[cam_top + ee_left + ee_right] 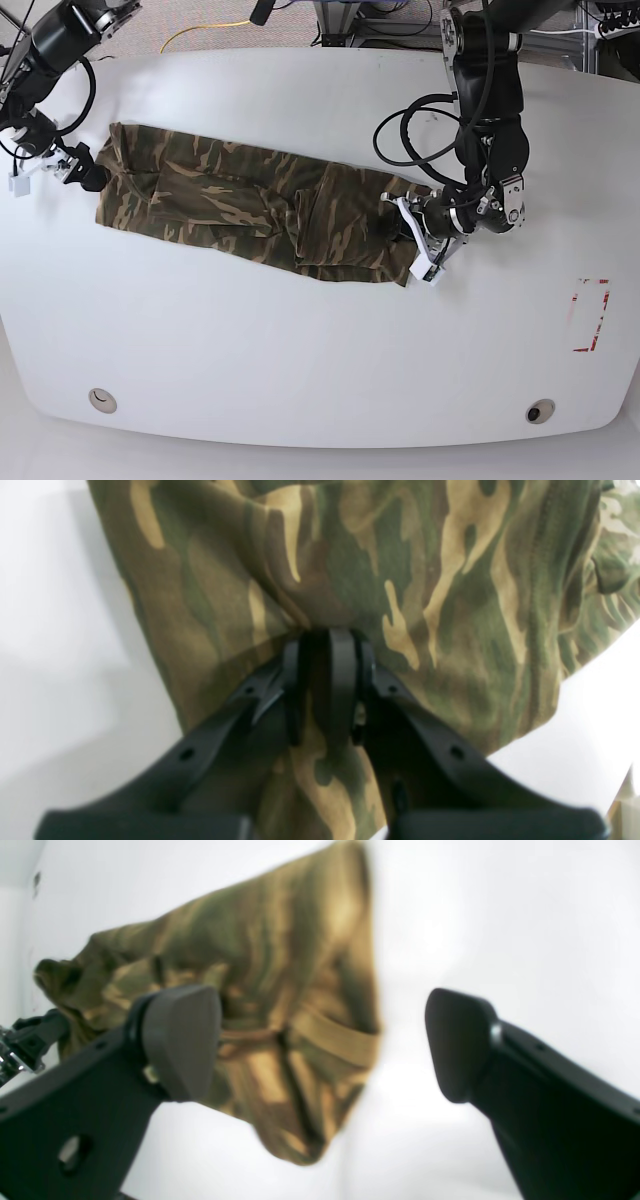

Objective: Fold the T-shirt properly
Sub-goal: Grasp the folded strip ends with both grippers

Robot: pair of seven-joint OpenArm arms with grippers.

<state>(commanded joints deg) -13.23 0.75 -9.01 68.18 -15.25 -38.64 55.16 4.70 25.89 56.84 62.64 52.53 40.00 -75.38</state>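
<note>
Toward the table's (330, 380) left edge, as the base view shows it, the right gripper (78, 168) sits at the end of the T-shirt (250, 205). Its wrist view shows the jaws spread wide with nothing between them, the cloth lying just ahead, a plain tan hem band facing the camera. In the base view I cannot tell whether it touches the cloth.

The shirt lies as a long narrow strip, already doubled lengthwise by the look of it. Its long axis runs from the table's upper left down toward the middle right, slanting slightly toward the near edge. The strip sits in the far half of the table, well apart from the near edge.

At the strip's right end the left gripper (327, 640) is clamped on the cloth: its wrist view shows the jaws closed together with camouflage fabric bunched around the tips.

So each arm stands at one end of the long axis, the shirt stretching away from each toward the other. My judgement is that the next fold runs along this axis, one end carried over to the other, and the left arm alone has a hold.
</note>
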